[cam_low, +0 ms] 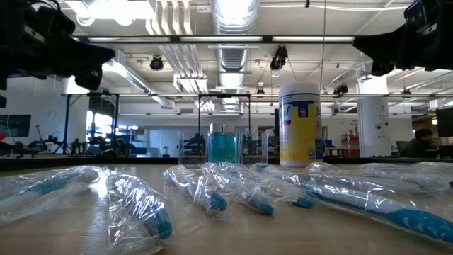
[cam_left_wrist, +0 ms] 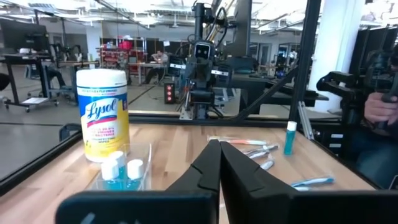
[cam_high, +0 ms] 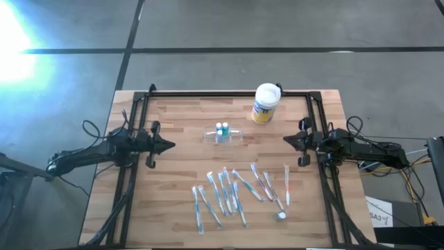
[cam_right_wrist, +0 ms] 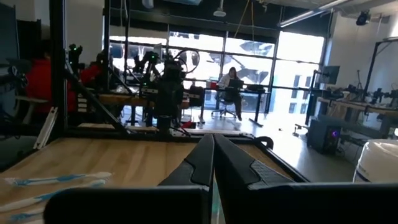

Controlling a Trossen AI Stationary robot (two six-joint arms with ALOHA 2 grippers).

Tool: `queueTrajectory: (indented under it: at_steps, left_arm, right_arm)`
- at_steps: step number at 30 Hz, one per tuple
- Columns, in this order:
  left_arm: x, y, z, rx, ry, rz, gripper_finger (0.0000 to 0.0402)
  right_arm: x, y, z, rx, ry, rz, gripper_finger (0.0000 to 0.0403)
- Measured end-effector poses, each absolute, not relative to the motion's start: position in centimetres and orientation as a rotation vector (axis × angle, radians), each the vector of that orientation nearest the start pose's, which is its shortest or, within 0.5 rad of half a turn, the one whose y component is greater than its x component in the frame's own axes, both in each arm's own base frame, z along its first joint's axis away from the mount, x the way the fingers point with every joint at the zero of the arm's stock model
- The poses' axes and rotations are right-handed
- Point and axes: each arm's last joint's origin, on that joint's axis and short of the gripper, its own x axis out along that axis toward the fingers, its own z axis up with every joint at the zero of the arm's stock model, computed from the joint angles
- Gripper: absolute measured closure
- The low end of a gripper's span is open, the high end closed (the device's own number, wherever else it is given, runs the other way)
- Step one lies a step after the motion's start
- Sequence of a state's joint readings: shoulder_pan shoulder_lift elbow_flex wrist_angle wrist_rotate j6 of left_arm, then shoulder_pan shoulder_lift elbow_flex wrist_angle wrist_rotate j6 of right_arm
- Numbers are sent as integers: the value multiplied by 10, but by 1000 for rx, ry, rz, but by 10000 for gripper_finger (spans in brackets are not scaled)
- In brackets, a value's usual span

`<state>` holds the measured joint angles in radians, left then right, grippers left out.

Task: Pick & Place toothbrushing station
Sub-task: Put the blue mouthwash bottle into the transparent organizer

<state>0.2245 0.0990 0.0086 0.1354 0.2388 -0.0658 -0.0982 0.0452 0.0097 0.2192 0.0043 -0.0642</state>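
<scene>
**A:** Where do I have the arms right now?

**B:** Both parked at the desk (cam_high: 173,111) edges. My left end effector (cam_high: 166,146) has its fingers pressed together and holds nothing; the right end effector (cam_high: 288,140) is the same, closed and empty. They point at each other across the middle.

**A:** And the toothbrushing station?

**B:** The toothbrushing station (cam_high: 223,133) stands between the two, slightly nearer the left end effector and just off its line, with three blue capped bottles (cam_high: 221,129) inside. It sits upright and alone, so I judge either arm has clear access.

**A:** Anything in the way?

**B:** The wipes canister (cam_high: 265,103) stands beyond it, apart. The wrapped toothbrushes (cam_high: 229,191) lie scattered on the other side, well clear of both tips.
</scene>
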Motion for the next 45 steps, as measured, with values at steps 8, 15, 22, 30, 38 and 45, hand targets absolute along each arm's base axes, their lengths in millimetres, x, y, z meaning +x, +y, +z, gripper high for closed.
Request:
queueTrajectory:
  at_steps: [8,15,22,30,38,45]
  left_arm:
    - [101,16,171,-47,-40,-2,399]
    - [100,18,175,-52,-65,75,399]
    - [100,18,175,-110,-66,73,380]
    - [100,19,171,-121,-40,75,384]
    - [100,18,166,-131,9,74,381]
    - [100,18,165,-119,24,71,385]
  right_arm:
    - [99,-12,201,-11,-128,-182,394]
    - [110,-12,251,74,108,-252,394]
    - [122,-7,290,198,520,-324,394]
    - [135,13,317,382,903,-397,394]
    - [163,56,337,529,1069,-400,392]
    - [193,103,337,606,1275,-377,361]
